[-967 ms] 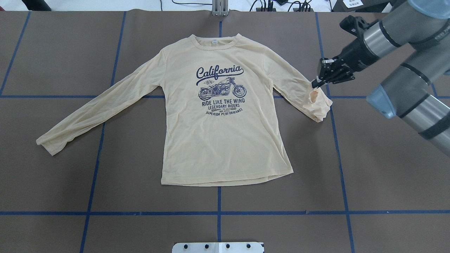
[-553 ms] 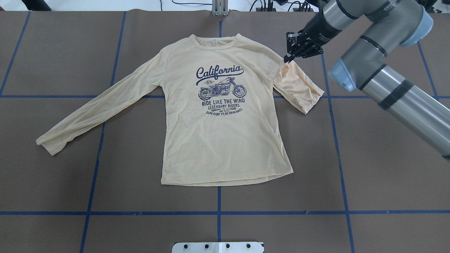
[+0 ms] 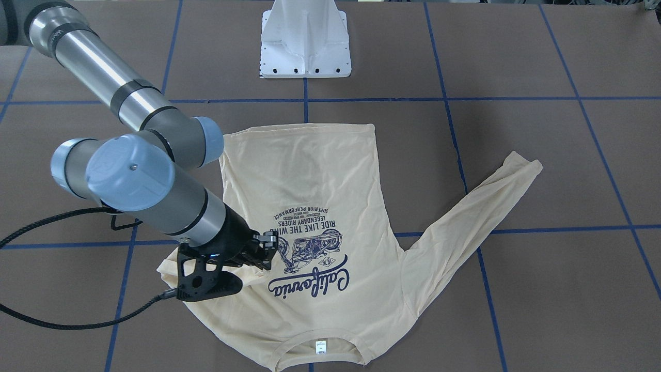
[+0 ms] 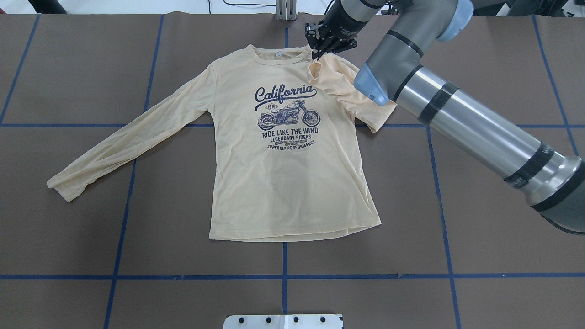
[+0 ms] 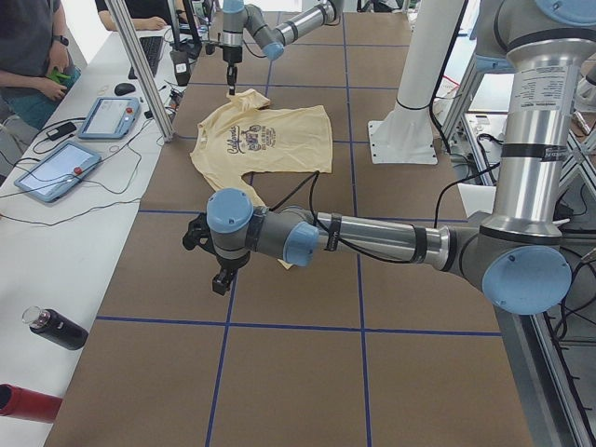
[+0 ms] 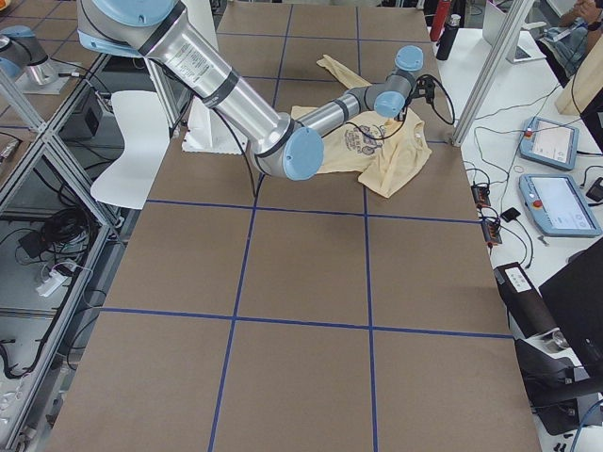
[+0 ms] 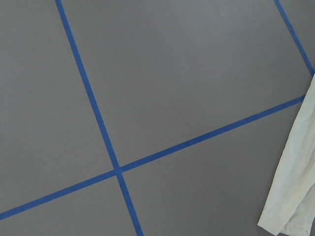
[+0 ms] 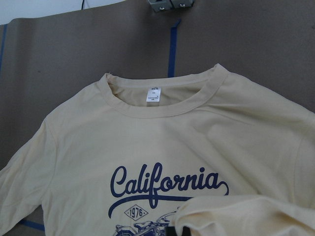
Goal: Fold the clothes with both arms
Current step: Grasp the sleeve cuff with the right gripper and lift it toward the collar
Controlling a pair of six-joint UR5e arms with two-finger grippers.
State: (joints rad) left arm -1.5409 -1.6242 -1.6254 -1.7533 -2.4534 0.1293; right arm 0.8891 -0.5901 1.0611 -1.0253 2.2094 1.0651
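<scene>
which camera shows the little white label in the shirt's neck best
The right wrist view: the label sits large and centred inside the shirt collar. The overhead view shows it only as a tiny white patch, the front-facing view small at the bottom edge. In both side views it is too small to find.

A cream T-shirt (image 3: 320, 175) lies print-up on the blue-taped worktop (image 3: 542, 77), hem toward the white pedestal base (image 3: 305, 46) at the robot's edge. The right arm (image 3: 155, 201) reaches across it, right gripper (image 3: 273, 247) well above the navy print (image 3: 310, 258), while one sleeve (image 3: 465, 227) stretches toward the worktop's left end.
</scene>
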